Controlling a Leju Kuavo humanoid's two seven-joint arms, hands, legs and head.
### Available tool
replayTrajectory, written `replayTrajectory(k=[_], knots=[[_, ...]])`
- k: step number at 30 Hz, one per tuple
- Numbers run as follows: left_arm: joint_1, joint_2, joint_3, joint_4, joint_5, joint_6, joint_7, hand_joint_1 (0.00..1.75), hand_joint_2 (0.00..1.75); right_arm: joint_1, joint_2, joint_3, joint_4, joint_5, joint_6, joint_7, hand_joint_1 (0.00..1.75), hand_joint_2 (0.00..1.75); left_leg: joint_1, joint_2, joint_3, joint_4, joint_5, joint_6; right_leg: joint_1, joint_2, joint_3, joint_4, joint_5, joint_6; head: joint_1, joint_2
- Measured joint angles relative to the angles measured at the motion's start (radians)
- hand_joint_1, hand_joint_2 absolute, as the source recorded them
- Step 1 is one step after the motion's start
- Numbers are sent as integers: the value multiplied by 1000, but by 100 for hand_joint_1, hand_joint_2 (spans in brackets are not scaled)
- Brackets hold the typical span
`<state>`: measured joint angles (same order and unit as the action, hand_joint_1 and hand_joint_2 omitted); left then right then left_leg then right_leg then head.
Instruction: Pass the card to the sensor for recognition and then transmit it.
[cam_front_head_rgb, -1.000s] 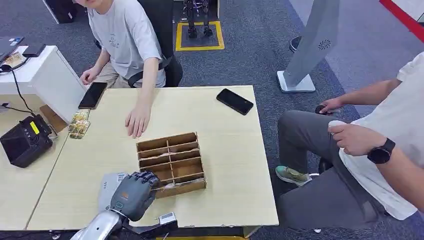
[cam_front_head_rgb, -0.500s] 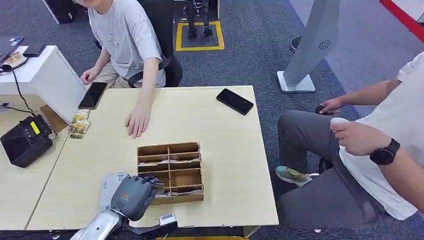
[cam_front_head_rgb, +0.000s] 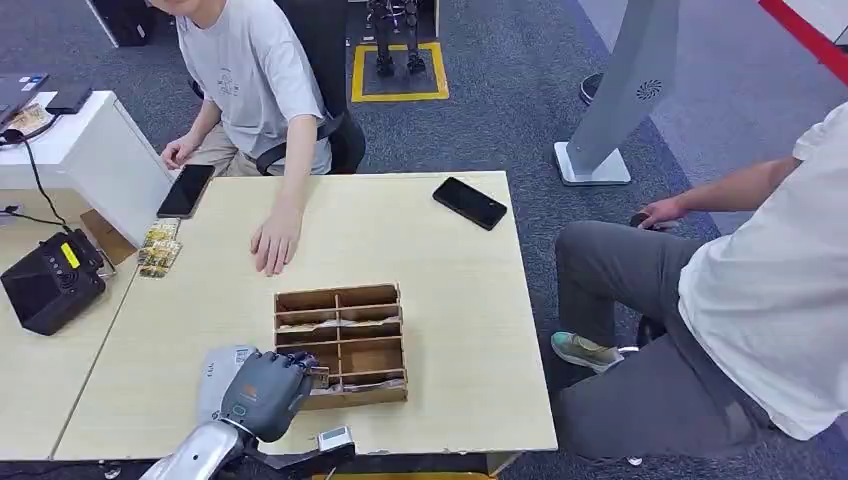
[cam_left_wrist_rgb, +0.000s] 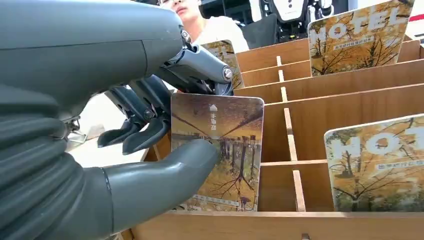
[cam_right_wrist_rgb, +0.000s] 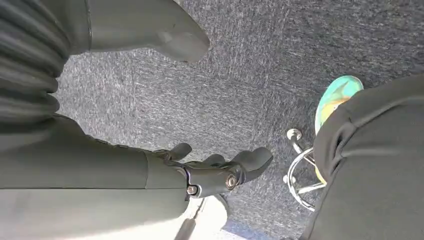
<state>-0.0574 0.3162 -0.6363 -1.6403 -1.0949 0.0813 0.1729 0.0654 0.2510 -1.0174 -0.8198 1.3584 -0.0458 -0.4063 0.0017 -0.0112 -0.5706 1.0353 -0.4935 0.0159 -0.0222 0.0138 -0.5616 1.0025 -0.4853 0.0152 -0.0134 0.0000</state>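
In the wooden organizer (cam_front_head_rgb: 340, 343), left hand (cam_front_head_rgb: 266, 388) seemingly pinches a card (cam_left_wrist_rgb: 217, 150).

Lower left part of card (cam_left_wrist_rgb: 217, 150) hidden behind thumb (cam_left_wrist_rgb: 165, 172) of left hand (cam_left_wrist_rgb: 115, 150); fingers (cam_left_wrist_rgb: 137, 130) partly behind card's far edge; card print too small to read; in head view, card at fingertips of left hand (cam_front_head_rgb: 265, 388) too small to make out; right hand (cam_right_wrist_rgb: 150, 125) cut off at picture edge; fingers (cam_right_wrist_rgb: 225, 172) partly hidden behind palm.
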Motion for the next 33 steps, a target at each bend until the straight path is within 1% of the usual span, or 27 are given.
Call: replayTrajectory(k=[3, 5, 7, 8, 9, 10, 13, 15, 17, 18, 20, 22, 24, 28, 30, 33], knots=[[-4, 12, 3, -1, 64, 10, -26, 175, 175, 1, 2, 0, -7, -2, 3, 0, 0, 175, 0, 0, 0, 0, 0, 0, 0, 0, 0, 0, 0, 0, 0, 0], [-20, 36, 10, -12, 110, 14, -34, 175, 175, 1, 2, 0, -7, -7, 3, 0, 0, 175, 0, 0, 0, 0, 1, -1, 0, 0, -1, 0, 0, 0, 0, 0], [-78, 92, 36, -51, 186, 10, -45, 175, 175, 2, 2, -2, -7, -10, 2, -3, 0, 175, 1, 0, -1, 0, 2, -1, 2, -1, -1, 0, 1, -1, 0, 0], [-122, 131, 60, -74, 228, -1, -50, 175, 175, 2, 2, -4, -5, -11, 1, -5, 0, 175, 2, -1, -2, 0, 3, -2, 3, -1, -1, 0, 1, -1, 0, 0], [-169, 168, 91, -98, 259, -18, -61, 175, 175, 2, 2, -6, -4, -11, -1, -9, 0, 175, 3, -1, -2, 0, 4, -3, 3, -2, -1, 1, 3, -4, 0, 0], [-212, 205, 115, -114, 283, -44, -68, 175, 175, 3, 2, -8, -3, -11, -3, -12, 0, 175, 3, -1, -2, 0, 4, -4, 3, -2, -2, 1, 3, -4, 0, 0], [-321, 319, 242, -180, 377, -130, -119, 175, 175, 8, 1, -27, 18, -7, -23, -37, 0, 175, 7, 3, -2, 0, 5, -5, 6, 2, -3, 2, 5, -7, 1, 0], [-376, 385, 336, -208, 429, -178, -155, 175, 175, 12, 0, -45, 35, -2, -37, -53, 0, 175, 7, 5, -2, 0, 5, -5, 7, 4, -4, 2, 5, -7, 0, 0], [-417, 430, 422, -229, 449, -212, -165, 175, 175, 15, -2, -64, 52, 5, -44, -59, 0, 175, 7, 5, -2, 0, 5, -5, 7, 4, -5, 2, 4, -7, 0, 0], [-439, 448, 448, -238, 454, -234, -160, 175, 175, 14, -3, -71, 58, 10, -44, -62, 0, 175, 7, 5, -3, 0, 5, -5, 7, 4, -5, 1, 4, -7, 0, 0], [-488, 478, 472, -254, 470, -269, -129, 175, 175, 9, -3, -83, 65, 17, -43, -62, 0, 175, 8, 5, -4, 0, 5, -5, 8, 3, -6, 1, 4, -7, 3, 0], [-512, 503, 494, -261, 479, -276, -112, 175, 175, 3, -3, -90, 71, 25, -43, -58, 0, 175, 8, 5, -4, 0, 5, -5, 7, 4, -6, 1, 5, -7, 2, 0], [-544, 516, 500, -262, 473, -286, -88, 175, 175, -1, -2, -99, 75, 29, -40, -58, 0, 175, 8, 5, -4, 0, 5, -5, 7, 3, -6, 1, 5, -7, 2, 0], [-606, 527, 500, -262, 471, -292, -50, 175, 175, -14, -2, -105, 76, 31, -29, -56, 0, 175, 8, 5, -4, 0, 5, -6, 7, 3, -6, 1, 5, -7, 2, 0], [-613, 530, 499, -262, 475, -282, -41, 175, 175, -17, -2, -108, 76, 32, -25, -56, 0, 175, 7, 5, -4, 0, 5, -6, 7, 4, -6, 1, 6, -7, 2, 0], [-609, 523, 498, -262, 475, -256, -36, 175, 175, -19, 0, -109, 76, 35, -24, -56, 0, 175, 7, 5, -4, 0, 5, -6, 7, 4, -7, 1, 5, -7, 2, 0]])
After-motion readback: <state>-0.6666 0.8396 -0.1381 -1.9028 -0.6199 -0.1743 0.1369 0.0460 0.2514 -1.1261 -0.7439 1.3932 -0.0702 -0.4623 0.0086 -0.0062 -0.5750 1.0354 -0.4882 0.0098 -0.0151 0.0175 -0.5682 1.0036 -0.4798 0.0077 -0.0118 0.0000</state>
